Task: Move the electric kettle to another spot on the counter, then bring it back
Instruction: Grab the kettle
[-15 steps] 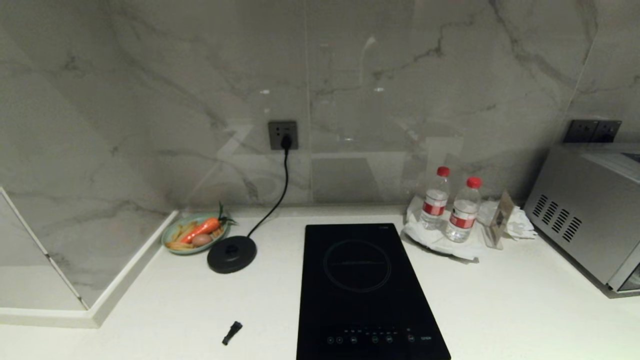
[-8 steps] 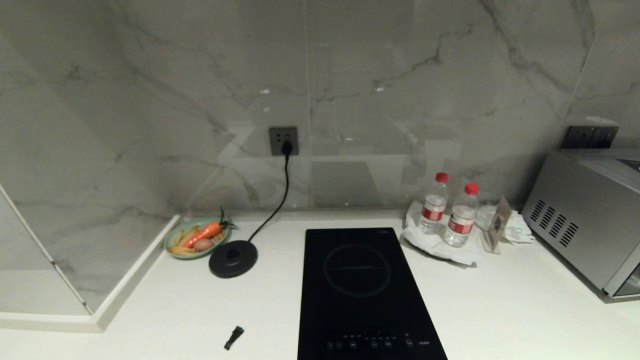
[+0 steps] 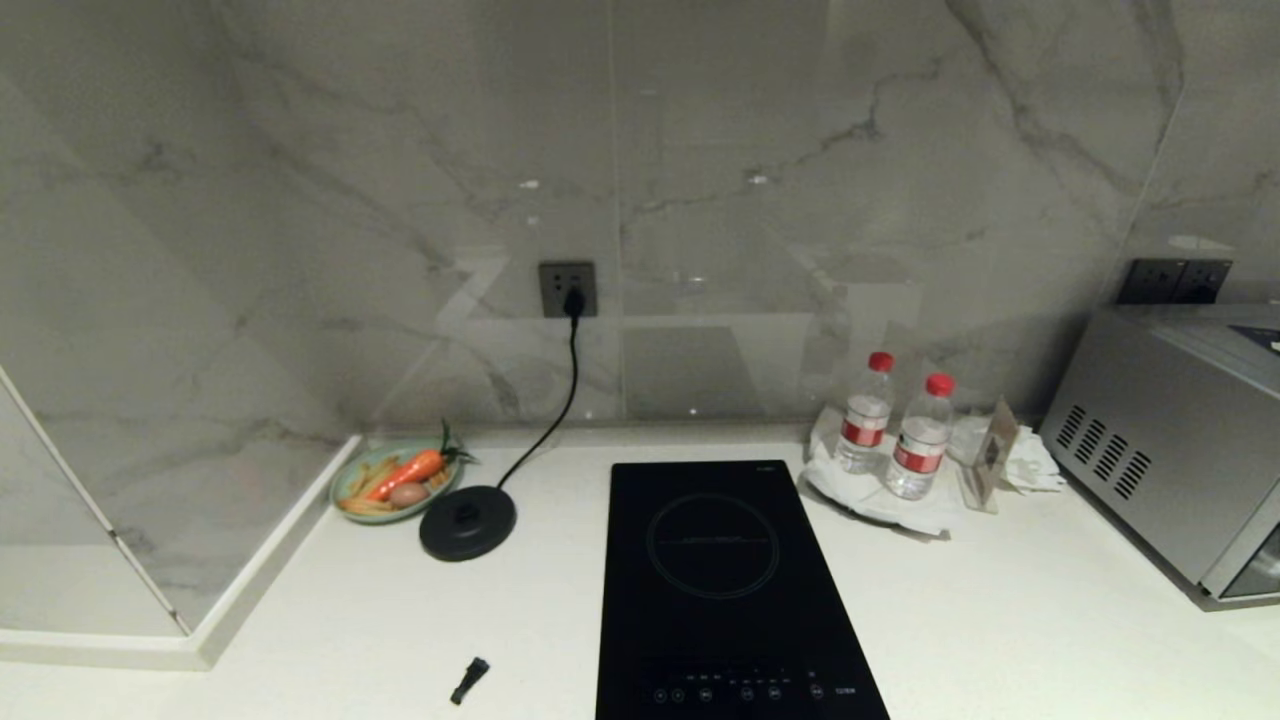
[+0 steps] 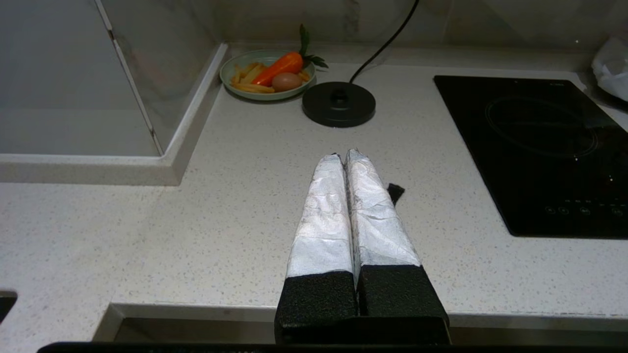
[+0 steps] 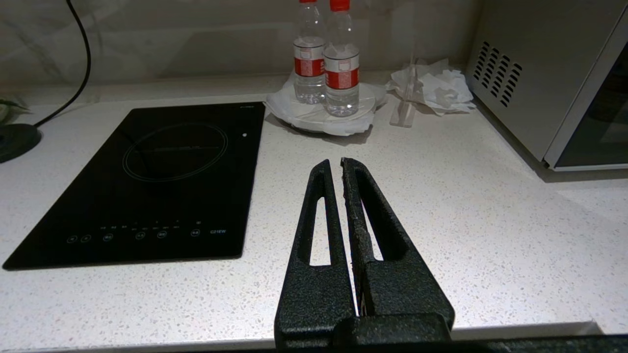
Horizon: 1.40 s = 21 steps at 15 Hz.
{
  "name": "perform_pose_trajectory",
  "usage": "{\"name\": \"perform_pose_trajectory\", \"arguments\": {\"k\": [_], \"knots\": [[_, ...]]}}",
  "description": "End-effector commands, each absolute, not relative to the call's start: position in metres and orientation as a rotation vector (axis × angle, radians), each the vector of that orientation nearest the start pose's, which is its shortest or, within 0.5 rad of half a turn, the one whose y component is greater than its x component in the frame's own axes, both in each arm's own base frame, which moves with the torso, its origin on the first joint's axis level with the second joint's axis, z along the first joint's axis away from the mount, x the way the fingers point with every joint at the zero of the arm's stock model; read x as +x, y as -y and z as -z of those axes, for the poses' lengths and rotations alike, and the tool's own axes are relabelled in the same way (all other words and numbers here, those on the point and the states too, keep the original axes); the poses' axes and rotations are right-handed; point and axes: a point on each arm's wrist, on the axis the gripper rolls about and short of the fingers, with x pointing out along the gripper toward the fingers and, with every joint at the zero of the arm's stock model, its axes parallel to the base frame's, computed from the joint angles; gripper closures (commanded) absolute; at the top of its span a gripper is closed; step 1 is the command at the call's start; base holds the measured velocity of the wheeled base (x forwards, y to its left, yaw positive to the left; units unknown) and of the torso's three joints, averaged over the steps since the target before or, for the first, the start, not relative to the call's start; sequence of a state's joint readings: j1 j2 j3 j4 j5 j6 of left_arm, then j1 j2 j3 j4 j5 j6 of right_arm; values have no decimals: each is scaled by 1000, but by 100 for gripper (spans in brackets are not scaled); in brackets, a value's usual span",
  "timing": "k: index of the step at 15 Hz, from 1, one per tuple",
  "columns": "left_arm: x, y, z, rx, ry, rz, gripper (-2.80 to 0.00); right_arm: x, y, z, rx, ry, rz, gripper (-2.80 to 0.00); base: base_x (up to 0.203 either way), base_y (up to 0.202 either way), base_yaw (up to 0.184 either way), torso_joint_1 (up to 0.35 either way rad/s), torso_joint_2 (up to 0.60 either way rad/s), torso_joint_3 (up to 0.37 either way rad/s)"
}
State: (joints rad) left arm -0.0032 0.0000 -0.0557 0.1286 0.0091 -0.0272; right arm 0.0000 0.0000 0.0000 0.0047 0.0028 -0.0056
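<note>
The electric kettle is out of view in every frame. On the white speckled counter (image 3: 1000, 620) only its flat round black base disc (image 3: 467, 522) stands, with a cord running up to the wall socket (image 3: 568, 288). My left gripper (image 4: 343, 154), its foil-wrapped fingers pressed together, hovers shut and empty over the counter's front edge, with the disc (image 4: 338, 104) ahead of it. My right gripper (image 5: 334, 161) is shut and empty too, over the counter (image 5: 466, 206) to the right of the hob. Neither gripper shows in the head view.
A black induction hob (image 3: 725, 590) is set in the middle. A green plate (image 3: 343, 490) with a carrot sits left of the disc, by a raised ledge (image 3: 250, 590). A small black piece (image 3: 468, 680) lies near the front. Two water bottles (image 3: 862, 425) and a silver oven (image 3: 1160, 440) stand right.
The whole head view has shifted a little, so the camera has moved. Nothing on the counter has changed place.
</note>
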Motion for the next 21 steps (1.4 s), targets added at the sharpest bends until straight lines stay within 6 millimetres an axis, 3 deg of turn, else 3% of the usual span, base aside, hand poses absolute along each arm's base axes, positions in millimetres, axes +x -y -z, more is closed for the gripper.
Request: {"name": "perform_pose_trajectory", "arguments": {"k": [1, 21], "knots": [[-28, 0, -78, -27, -72, -7, 0, -23, 0, -75, -6, -6, -3, 0, 0, 0, 0, 0, 0, 0], [-28, 0, -77, -27, -75, -7, 0, -23, 0, -75, -6, -6, -3, 0, 0, 0, 0, 0, 0, 0]]}}
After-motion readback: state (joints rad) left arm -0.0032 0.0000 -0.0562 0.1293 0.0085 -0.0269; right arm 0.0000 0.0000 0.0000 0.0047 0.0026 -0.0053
